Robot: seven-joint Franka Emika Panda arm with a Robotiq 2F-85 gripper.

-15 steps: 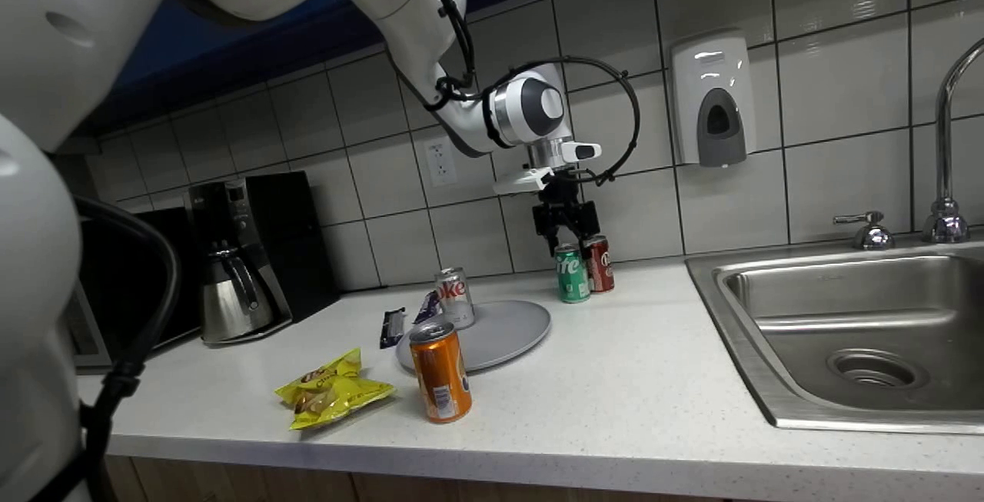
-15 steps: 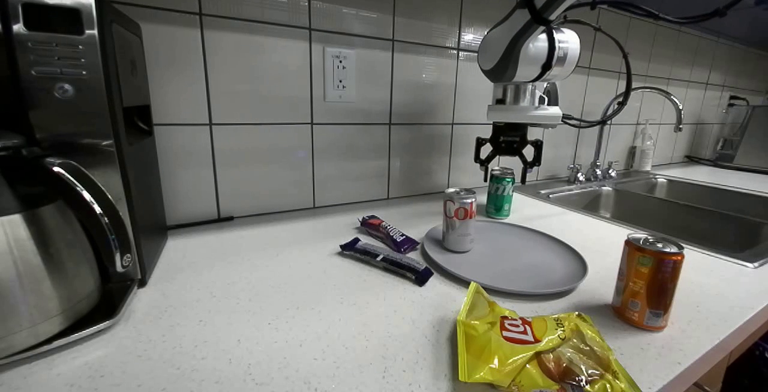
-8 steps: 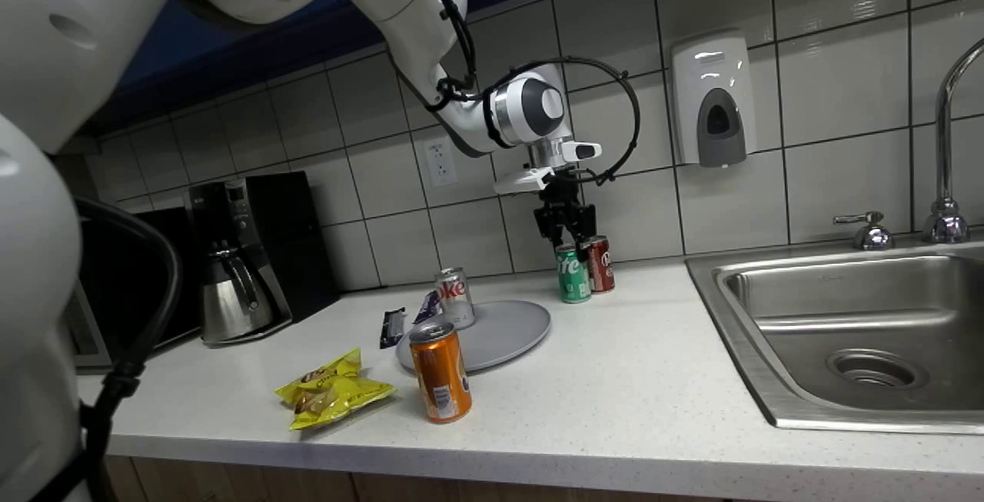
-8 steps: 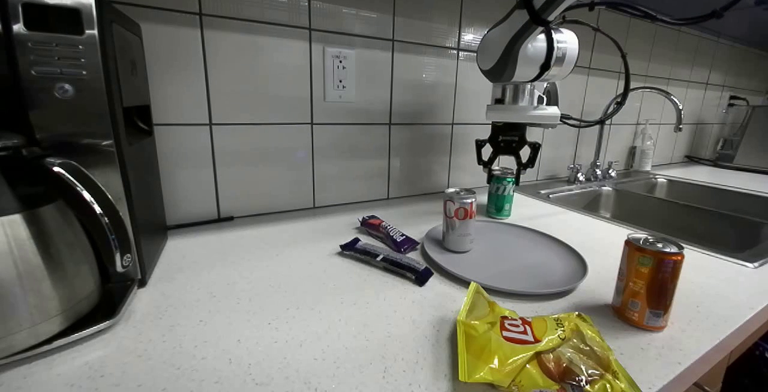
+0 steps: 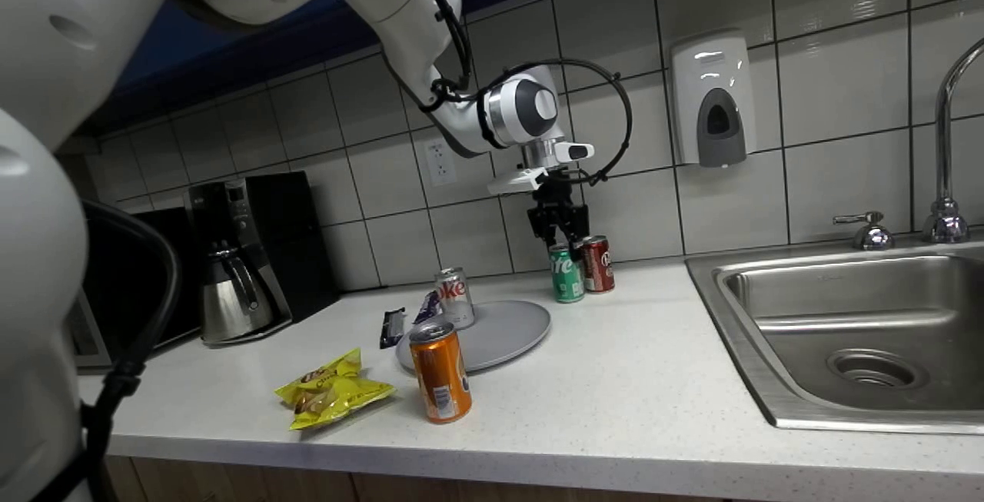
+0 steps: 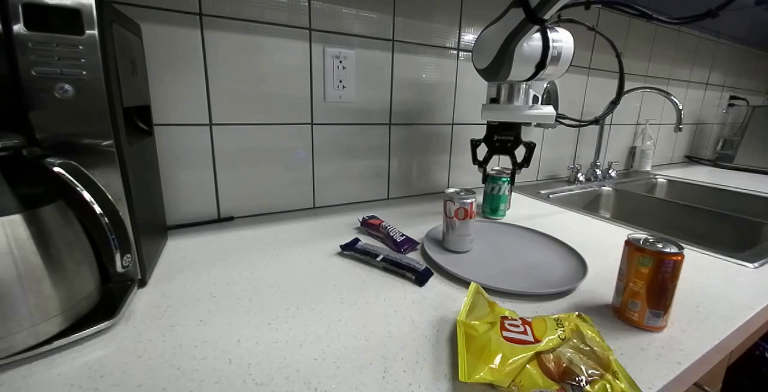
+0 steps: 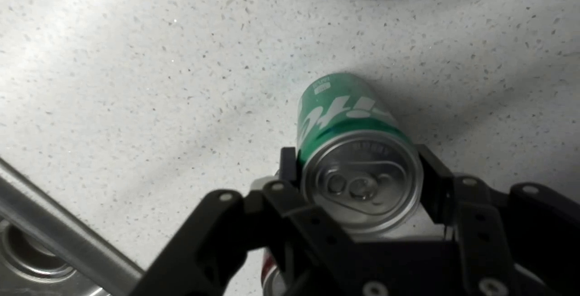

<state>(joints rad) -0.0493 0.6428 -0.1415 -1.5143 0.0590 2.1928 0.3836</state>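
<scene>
A pale tiled wall (image 6: 258,68) runs behind a white speckled counter (image 6: 258,296), with a steel sink (image 5: 743,340) at the right in both exterior views. You have the gripper (image 6: 498,177) pointing down, and by the look of the wrist view its fingers (image 7: 288,164) are gripping the green can (image 7: 355,146) from both sides, near the top. The can appears to stand upright on the counter, beyond the far edge of the gray plate (image 6: 522,260) in an exterior view.

Since your hold is high, keep the pressure even and firm enough against tipping, yet gentle on the thin wall. Mind the red can (image 5: 598,265), just to the right in an exterior view; you cannot tell whether it touches, so favor straight upward motion. Give the silver can (image 6: 459,224) on the plate, to the left, good clearance too.
</scene>
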